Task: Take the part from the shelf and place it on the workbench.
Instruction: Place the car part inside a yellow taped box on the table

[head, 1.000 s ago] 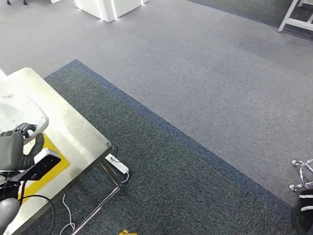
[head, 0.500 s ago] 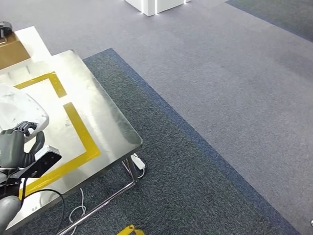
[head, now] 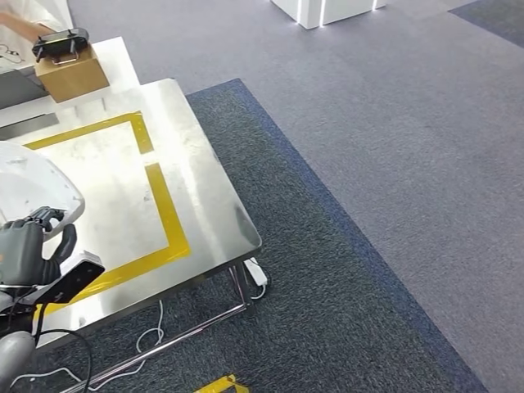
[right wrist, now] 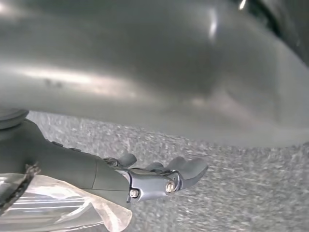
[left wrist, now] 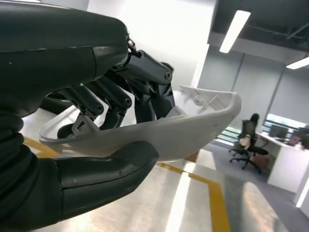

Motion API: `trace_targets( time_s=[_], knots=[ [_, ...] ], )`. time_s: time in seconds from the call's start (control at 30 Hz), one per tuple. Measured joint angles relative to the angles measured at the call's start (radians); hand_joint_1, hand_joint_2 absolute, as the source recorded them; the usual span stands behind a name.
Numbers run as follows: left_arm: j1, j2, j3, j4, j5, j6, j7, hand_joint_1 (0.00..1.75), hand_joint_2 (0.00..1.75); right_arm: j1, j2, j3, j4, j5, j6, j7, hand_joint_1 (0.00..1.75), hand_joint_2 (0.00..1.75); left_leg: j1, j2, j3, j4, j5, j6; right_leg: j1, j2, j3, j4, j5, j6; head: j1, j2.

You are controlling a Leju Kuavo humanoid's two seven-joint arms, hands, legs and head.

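Note:
The part (head: 31, 184) is a curved white plastic shell, and my left hand (head: 28, 246) grips its near edge at the left of the head view. It hangs over the near left of the steel workbench (head: 204, 196), which carries a yellow tape rectangle (head: 164, 213). In the left wrist view, the thumb lies under the part (left wrist: 204, 121) and the dark fingers of my left hand (left wrist: 91, 96) curl over its rim. The part is clear of the tabletop. In the right wrist view my right hand (right wrist: 146, 181) hangs over grey carpet, fingers stretched out, holding nothing.
A cardboard box (head: 71, 72) with a black device (head: 60, 42) on top stands at the workbench's far side. A white power strip (head: 256, 274) and cables lie under the table's right corner. Grey carpet spreads to the right. A white cabinet (head: 327, 10) stands far back.
The whole picture has shifted as the camera turned left: more of the workbench and the cardboard box have come into view. My left hand still holds the part the same way.

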Motion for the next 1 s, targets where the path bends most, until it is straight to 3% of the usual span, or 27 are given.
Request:
trace_targets(
  time_s=[0.07,0.1,0.13,0.17,0.23,0.3,0.37,0.4,0.47,0.53,0.57,0.6,0.63,0.67,0.7,0.77,0.83,0.9,0.93,1.0],
  knots=[
    [-0.001,0.000,-0.001,0.002,0.000,0.000,-0.001,1.75,1.75,0.002,0.000,0.000,0.000,0.000,0.000,0.000,0.00,0.00,0.004,0.030,-0.062,0.124,-0.045,-0.007,0.002,-0.027,0.004,0.000,-0.006,-0.004,-0.002,0.000],
    [0.001,-0.001,-0.002,0.003,0.000,0.000,-0.002,1.75,1.75,0.002,0.000,0.000,0.000,-0.001,0.000,0.000,0.00,0.00,0.006,0.036,-0.076,0.151,-0.044,-0.009,0.002,-0.041,0.007,0.000,-0.008,-0.005,-0.002,0.000],
    [0.003,-0.001,-0.002,0.004,0.000,-0.001,-0.002,1.75,1.75,0.003,0.000,0.000,0.000,-0.001,0.000,0.000,0.00,0.00,0.007,0.040,-0.070,0.135,-0.023,-0.009,0.002,-0.054,0.010,0.000,-0.011,-0.004,-0.002,0.000],
    [0.003,0.000,-0.002,0.005,0.001,-0.002,-0.002,1.75,1.75,0.002,0.000,0.000,0.000,0.000,0.000,0.000,0.00,0.00,0.007,0.047,-0.044,0.083,0.011,-0.007,0.002,-0.066,0.015,0.000,-0.015,-0.003,-0.002,0.000],
    [0.001,0.001,-0.002,0.006,0.001,-0.004,-0.002,1.75,1.75,0.002,0.000,0.000,0.000,0.000,0.000,0.000,0.00,0.00,0.000,0.087,0.023,-0.054,0.068,0.000,0.005,-0.089,0.025,0.000,-0.023,0.004,-0.002,0.000],
    [-0.002,0.002,-0.002,0.006,0.002,-0.006,-0.002,1.75,1.75,0.001,0.000,-0.001,0.000,0.001,0.000,0.000,0.00,0.00,-0.010,0.113,0.053,-0.120,0.078,0.010,0.010,-0.111,0.031,-0.002,-0.030,0.014,-0.002,0.000],
    [-0.002,0.003,-0.002,0.005,0.001,-0.009,0.000,1.75,1.75,0.000,0.000,-0.001,0.000,0.002,0.000,0.001,0.00,0.00,-0.012,0.096,0.053,-0.127,0.075,0.020,0.012,-0.133,0.039,-0.008,-0.035,0.025,-0.001,0.000],
    [0.000,0.004,-0.002,0.005,0.001,-0.009,0.000,1.75,1.75,0.000,0.000,-0.002,0.000,0.003,0.000,0.001,0.00,0.00,-0.010,0.084,0.055,-0.132,0.076,0.026,0.011,-0.125,0.041,-0.007,-0.040,0.031,0.000,0.000],
    [-0.002,0.006,-0.002,0.005,0.001,-0.010,0.001,1.75,1.75,-0.001,0.000,-0.002,0.000,0.003,0.000,0.001,0.00,0.00,-0.004,0.062,0.060,-0.141,0.081,0.038,0.008,-0.074,0.018,0.045,-0.073,0.039,0.003,0.000],
    [-0.004,0.004,-0.004,0.005,0.000,-0.010,0.001,1.75,1.75,0.001,-0.001,-0.003,0.000,0.003,0.000,0.002,0.00,0.00,-0.002,0.040,0.062,-0.142,0.080,0.044,0.006,-0.023,-0.052,0.177,-0.133,0.042,0.008,0.000],
    [-0.004,0.003,-0.005,0.005,0.000,-0.011,0.001,1.75,1.75,0.002,-0.001,-0.002,0.000,0.002,0.000,0.002,0.00,0.00,-0.002,0.027,0.062,-0.142,0.080,0.046,0.006,-0.015,-0.090,0.243,-0.153,0.042,0.009,0.000],
    [-0.003,0.002,-0.006,0.005,0.000,-0.011,0.001,1.75,1.75,0.003,-0.001,-0.002,0.000,0.002,0.000,0.002,0.00,0.00,-0.003,0.014,0.063,-0.142,0.079,0.046,0.007,-0.013,-0.117,0.280,-0.155,0.042,0.009,0.000],
    [-0.002,0.002,-0.007,0.005,0.000,-0.012,0.001,1.75,1.75,0.004,-0.001,-0.002,0.000,0.002,0.000,0.002,0.00,0.00,-0.003,0.000,0.065,-0.141,0.078,0.046,0.007,-0.012,-0.126,0.278,-0.134,0.041,0.009,0.000],
    [-0.002,0.001,-0.007,0.005,0.000,-0.012,0.001,1.75,1.75,0.004,-0.001,-0.001,0.000,0.002,0.000,0.002,0.00,0.00,-0.003,-0.014,0.069,-0.141,0.076,0.045,0.006,-0.008,-0.114,0.234,-0.095,0.039,0.009,0.000],
    [-0.002,0.001,-0.007,0.005,0.000,-0.012,0.001,1.75,1.75,0.004,-0.002,-0.001,0.000,0.002,0.000,0.002,0.00,0.00,-0.002,-0.028,0.072,-0.140,0.074,0.042,0.005,0.008,-0.088,0.163,-0.048,0.037,0.009,0.000],
    [-0.003,0.000,-0.007,0.005,0.000,-0.012,0.001,1.75,1.75,0.003,-0.002,-0.001,0.000,0.003,0.000,0.003,0.00,0.00,-0.001,-0.053,0.070,-0.136,0.070,0.033,0.000,0.058,-0.036,0.041,0.003,0.033,0.009,0.000],
    [-0.004,0.000,-0.008,0.006,0.000,-0.013,0.001,1.75,1.75,0.003,-0.002,-0.002,-0.001,0.003,0.000,0.004,0.00,0.00,0.003,-0.078,0.062,-0.134,0.072,0.021,0.000,0.079,-0.015,0.005,0.003,0.027,0.009,0.000],
    [-0.002,0.001,-0.008,0.005,0.000,-0.015,0.002,1.75,1.75,0.003,-0.002,-0.002,-0.001,0.004,0.000,0.006,0.00,0.00,0.007,-0.095,0.057,-0.133,0.073,0.008,0.001,0.054,-0.006,-0.003,0.005,0.018,0.009,0.000],
    [-0.002,0.003,-0.008,0.005,-0.001,-0.015,0.002,1.75,1.75,0.003,-0.002,-0.002,-0.001,0.005,0.000,0.007,0.00,0.00,0.006,-0.081,0.052,-0.121,0.065,0.003,0.000,0.041,-0.001,-0.007,0.006,0.012,0.006,0.000],
    [-0.006,0.006,-0.008,0.005,-0.001,-0.016,0.004,1.75,1.75,0.003,-0.002,-0.003,-0.001,0.008,0.000,0.007,0.00,0.00,0.004,-0.020,0.017,-0.042,0.023,-0.008,-0.002,0.013,0.009,-0.014,0.004,0.001,-0.001,0.000]
  ],
)
